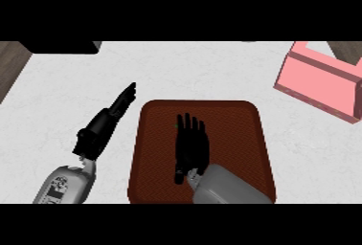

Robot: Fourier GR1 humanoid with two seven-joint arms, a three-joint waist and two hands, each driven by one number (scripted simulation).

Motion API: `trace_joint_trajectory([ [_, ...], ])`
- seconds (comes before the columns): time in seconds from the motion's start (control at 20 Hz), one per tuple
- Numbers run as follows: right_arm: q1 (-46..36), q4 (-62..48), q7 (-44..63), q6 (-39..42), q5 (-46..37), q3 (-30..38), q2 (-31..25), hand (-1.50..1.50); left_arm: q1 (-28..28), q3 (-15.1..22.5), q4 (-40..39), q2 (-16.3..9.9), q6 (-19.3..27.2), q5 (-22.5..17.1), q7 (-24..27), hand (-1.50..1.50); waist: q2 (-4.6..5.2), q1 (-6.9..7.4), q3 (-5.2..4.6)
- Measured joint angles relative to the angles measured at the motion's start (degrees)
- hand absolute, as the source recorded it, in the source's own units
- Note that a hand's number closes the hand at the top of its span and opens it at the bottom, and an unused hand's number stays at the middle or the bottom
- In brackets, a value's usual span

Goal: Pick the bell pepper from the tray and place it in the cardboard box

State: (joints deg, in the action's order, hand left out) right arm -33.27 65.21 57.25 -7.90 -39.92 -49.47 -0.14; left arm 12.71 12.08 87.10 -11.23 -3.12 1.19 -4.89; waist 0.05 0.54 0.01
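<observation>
The dark red-brown tray [244,143], rectangular with rounded corners, lies flat near the counter's front centre. The pink cardboard box [318,83] stands open at far right. The bell pepper shows only as a tiny green speck [175,126] on the tray.

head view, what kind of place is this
Probably a kitchen counter: a pale, marbled counter top, a dark red tray in the middle and a pink box at the right, with wood-toned strips at the far corners.
</observation>
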Motion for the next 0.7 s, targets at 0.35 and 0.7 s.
trace_joint_trajectory([
  [0.35,-1.8,-4.9,-1.1,-1.8,2.8,-1.0,0.0,-1.50,0.3,-0.9,-1.1,2.1,-0.6,2.0,0.5,0.00,0.01,0.08,0.00],
  [0.7,-3.9,-9.1,-0.9,-4.1,4.8,-2.1,-0.1,-1.50,0.0,-2.3,-1.6,2.2,-2.2,2.7,1.6,0.00,-0.48,0.16,0.03],
])
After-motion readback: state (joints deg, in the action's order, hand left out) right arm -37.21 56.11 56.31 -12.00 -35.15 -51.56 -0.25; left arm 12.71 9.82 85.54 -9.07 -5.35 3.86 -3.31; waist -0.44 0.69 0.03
